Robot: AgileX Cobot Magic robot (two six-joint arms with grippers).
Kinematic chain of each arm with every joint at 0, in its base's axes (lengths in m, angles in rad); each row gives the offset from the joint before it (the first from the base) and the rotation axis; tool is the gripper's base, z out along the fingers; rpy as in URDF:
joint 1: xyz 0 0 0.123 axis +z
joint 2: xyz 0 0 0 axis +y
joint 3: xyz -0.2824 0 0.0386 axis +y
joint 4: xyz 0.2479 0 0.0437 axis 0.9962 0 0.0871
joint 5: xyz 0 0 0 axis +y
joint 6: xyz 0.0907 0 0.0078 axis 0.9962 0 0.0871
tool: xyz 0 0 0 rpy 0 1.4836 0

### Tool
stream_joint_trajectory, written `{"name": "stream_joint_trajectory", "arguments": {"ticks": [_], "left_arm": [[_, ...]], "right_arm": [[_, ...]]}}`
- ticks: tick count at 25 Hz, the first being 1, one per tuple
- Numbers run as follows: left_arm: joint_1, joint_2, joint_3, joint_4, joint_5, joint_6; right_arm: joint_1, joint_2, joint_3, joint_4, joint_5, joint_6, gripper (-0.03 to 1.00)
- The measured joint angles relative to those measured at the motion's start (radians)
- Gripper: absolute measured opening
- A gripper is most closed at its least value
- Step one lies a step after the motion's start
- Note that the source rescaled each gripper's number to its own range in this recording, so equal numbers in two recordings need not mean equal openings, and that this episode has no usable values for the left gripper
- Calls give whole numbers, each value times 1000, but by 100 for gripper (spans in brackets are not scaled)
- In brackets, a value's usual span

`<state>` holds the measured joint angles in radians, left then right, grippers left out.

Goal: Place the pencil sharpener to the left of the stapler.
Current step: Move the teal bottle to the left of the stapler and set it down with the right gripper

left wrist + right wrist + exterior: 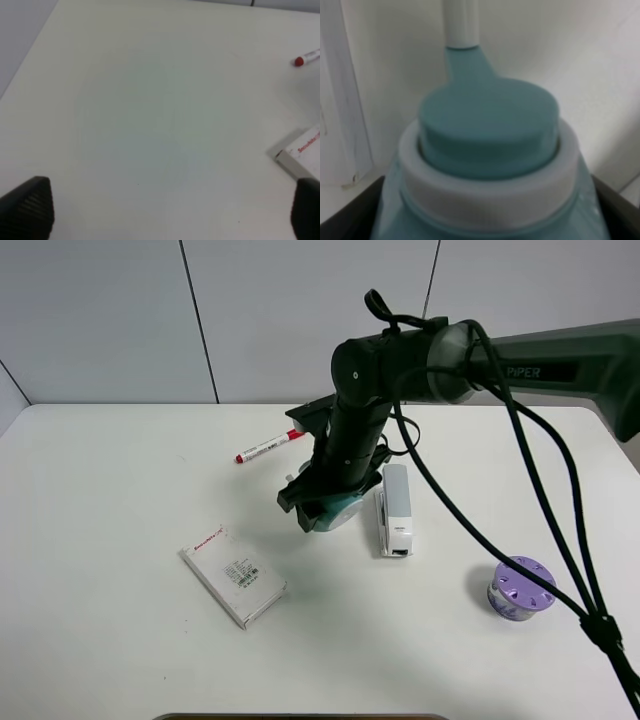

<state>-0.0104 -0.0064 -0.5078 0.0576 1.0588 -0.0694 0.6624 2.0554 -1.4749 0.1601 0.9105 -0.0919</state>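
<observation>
Nearest the camera, the purple container (520,588) sits well off to the stapler's (395,508) near right, its dotted lid on, so whatever is inside is hidden. The box (232,573) lies to the stapler's near left. The left gripper (167,215) is out of the high view. Its wrist camera shows two dark fingertips (30,207), cut off by the frame's edge and spread wide, with bare desk (150,125) between them. Just left of the stapler, the right gripper (318,508) is clamped around the teal sharpener (342,512) and covers most of it. I cannot tell whether the sharpener touches the desk. Beyond, to the stapler's far left, lies a red-capped marker (268,447).
</observation>
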Motion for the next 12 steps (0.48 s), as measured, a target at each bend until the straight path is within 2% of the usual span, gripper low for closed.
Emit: {"name": "stream_joint_trajectory", "arguments": {"ticks": [12], "left_arm": [[0,0,0,0,0,0]], "right_arm": [[0,64,0,3,-44,0,0]]}}
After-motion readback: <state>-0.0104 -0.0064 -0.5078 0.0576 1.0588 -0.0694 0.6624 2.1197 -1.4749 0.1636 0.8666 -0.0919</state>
